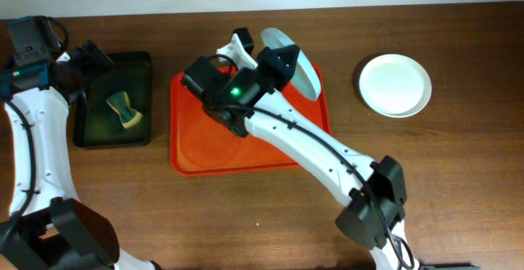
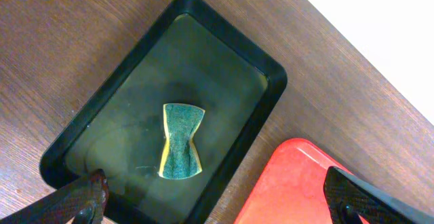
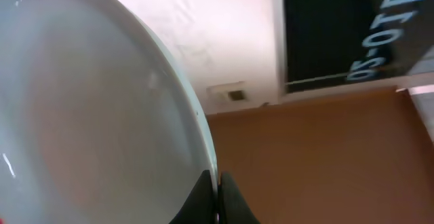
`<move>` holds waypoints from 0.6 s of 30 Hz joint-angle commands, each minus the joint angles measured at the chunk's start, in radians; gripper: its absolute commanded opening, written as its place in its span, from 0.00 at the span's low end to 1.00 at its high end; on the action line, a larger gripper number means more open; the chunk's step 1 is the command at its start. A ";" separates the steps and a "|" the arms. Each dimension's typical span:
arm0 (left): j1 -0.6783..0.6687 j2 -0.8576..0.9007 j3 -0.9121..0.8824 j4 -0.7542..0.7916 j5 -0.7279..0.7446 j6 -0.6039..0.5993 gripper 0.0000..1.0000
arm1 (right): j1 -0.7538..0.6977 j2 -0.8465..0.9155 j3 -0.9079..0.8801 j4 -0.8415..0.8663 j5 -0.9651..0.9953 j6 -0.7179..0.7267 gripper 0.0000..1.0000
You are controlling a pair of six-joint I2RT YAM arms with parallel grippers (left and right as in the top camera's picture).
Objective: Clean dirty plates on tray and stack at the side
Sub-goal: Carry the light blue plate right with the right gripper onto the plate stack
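— Where's everything?
— Red tray (image 1: 246,151); dark tub (image 1: 82,131) left of it, left gripper (image 2: 217,200) gaping above its sponge (image 2: 180,141). A white plate (image 1: 395,84) lies right of it. The right gripper (image 3: 218,197) clamps the pale blue plate (image 1: 309,78) by its rim, tilted over the tray's far corner.
— Writing?
— Right wrist view only: blue letters (image 3: 380,34), partly readable.

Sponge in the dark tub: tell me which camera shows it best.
Left wrist. The sponge lies large and unblocked in the tub, green face and yellow edge clear. Overhead shows it small but visible. Right wrist misses it, filled by a plate.
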 commanded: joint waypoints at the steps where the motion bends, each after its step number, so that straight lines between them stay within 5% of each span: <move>1: 0.003 0.004 0.006 0.001 0.010 0.002 0.99 | -0.097 -0.050 -0.003 -0.004 -0.409 0.085 0.04; 5: 0.003 0.004 0.006 0.001 0.010 0.002 0.99 | -0.432 -0.049 -0.010 0.004 -1.226 0.092 0.04; 7: 0.003 0.004 0.006 0.001 0.010 0.002 0.99 | -0.649 -0.049 -0.011 -0.002 -1.482 0.091 0.04; 12: 0.003 0.004 0.006 0.001 0.010 0.002 0.99 | -1.035 -0.048 -0.111 0.012 -1.525 0.092 0.04; 18: 0.003 0.004 0.006 0.001 0.010 0.001 0.99 | -1.234 -0.046 -0.304 0.207 -1.525 0.145 0.09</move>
